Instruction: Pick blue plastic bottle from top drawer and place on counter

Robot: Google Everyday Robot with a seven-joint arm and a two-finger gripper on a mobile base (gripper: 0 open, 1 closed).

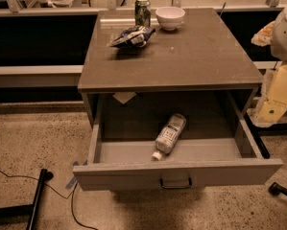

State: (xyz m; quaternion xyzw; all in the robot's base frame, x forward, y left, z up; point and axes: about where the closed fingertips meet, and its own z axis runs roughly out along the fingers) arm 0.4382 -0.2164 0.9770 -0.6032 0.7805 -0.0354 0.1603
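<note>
The blue plastic bottle [170,134] lies on its side in the pulled-out top drawer [176,172], its white cap toward the drawer front, just left of centre. The drawer's dark pull handle [175,183] is at the middle of the front panel. The counter [191,56] is the flat grey-brown top of the cabinet above the drawer. My gripper [272,104] is at the right edge of the view, on the pale arm beside the cabinet's right side, well away from the bottle and holding nothing that I can see.
On the back of the counter stand a green drink can [142,12] and a white bowl [170,17], with a crumpled chip bag [132,36] in front of the can. Black stand legs [37,198] and cables lie on the speckled floor at left.
</note>
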